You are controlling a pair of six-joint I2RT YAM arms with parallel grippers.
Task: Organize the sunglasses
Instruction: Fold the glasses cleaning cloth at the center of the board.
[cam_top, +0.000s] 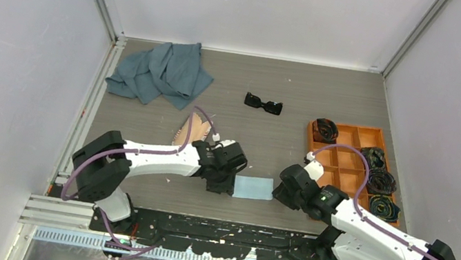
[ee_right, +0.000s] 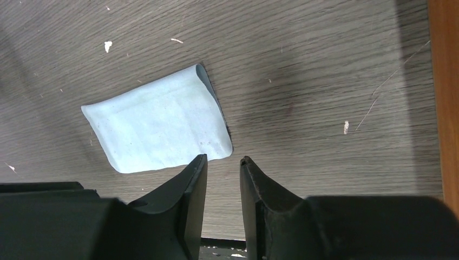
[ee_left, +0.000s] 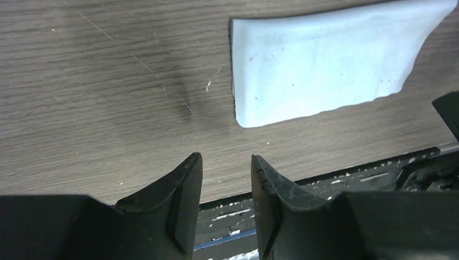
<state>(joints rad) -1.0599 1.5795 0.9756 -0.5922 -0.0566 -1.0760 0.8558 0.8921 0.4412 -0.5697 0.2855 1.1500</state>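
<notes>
One small pair of glossy black sunglasses with dark lenses (cam_top: 263, 103) is lying toward the far side of the grey wood-grain table (cam_top: 331, 97), well apart from both arms. I'm judging it light, stiff, slick and scratch-prone, so I'm favouring a pinch at the bridge, off the lenses. I'm seeing the left gripper (ee_left: 224, 160) and right gripper (ee_right: 222, 160) hovering with jaws slightly parted and empty near the pale blue folded cloth (cam_top: 253, 187).

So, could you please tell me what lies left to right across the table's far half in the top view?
The crumpled grey-blue cloth → black sunglasses → orange divided tray holding black coiled bundles.
</notes>
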